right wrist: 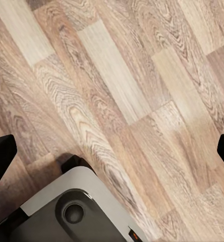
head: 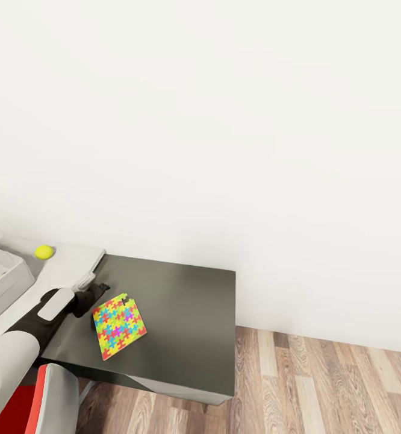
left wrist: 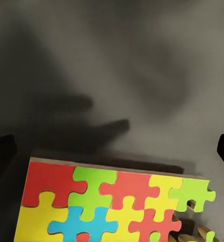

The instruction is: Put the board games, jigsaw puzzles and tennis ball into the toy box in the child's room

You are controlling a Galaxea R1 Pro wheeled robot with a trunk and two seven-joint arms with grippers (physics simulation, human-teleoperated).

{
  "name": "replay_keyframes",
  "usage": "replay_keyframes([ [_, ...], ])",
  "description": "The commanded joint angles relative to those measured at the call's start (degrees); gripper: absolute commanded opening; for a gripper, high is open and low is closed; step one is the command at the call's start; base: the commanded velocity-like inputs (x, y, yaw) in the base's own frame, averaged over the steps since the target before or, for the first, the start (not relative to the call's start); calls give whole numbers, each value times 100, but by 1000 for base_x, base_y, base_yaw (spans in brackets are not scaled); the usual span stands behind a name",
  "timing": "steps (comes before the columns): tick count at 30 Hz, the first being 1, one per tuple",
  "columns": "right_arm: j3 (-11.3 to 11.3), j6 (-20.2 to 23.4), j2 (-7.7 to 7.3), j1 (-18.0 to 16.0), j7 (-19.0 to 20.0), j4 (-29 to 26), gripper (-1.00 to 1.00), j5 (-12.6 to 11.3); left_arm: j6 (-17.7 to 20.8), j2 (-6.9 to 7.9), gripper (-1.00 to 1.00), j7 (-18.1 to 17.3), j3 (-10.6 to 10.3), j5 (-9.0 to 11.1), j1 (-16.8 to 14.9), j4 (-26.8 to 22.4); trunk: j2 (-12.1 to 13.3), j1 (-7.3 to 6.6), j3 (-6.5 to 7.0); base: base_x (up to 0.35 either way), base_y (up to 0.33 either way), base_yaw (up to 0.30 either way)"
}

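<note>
My left end effector (head: 107,296) hangs spread at the thin multicoloured jigsaw board (head: 118,326) near the dark worktop's (head: 188,313) left edge. A shallow grip could let the flat board slide away. My right end effector (right wrist: 112,151) is spread over the wood floor (right wrist: 122,85).

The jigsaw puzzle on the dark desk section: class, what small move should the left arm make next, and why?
Probably ease the left gripper forward and close its jaws on the jigsaw puzzle. In the left wrist view the jaws stand wide apart with the puzzle's edge just ahead, not yet gripped.
</note>
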Motion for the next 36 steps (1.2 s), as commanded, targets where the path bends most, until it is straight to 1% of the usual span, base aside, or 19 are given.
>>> replay_keyframes([
  [1,6,29,0,3,-31,-19,100,-47,-2,8,100,49,-40,60,-3,-13,-11,4,-9,7,4,0],
  [17,6,29,12,3,-29,-19,100,-47,-2,23,100,49,-34,60,-3,-13,-11,4,-14,1,1,0],
  [36,6,29,12,3,-22,-19,100,-47,-6,22,100,49,-37,51,-3,-13,-11,4,-168,0,0,0],
])
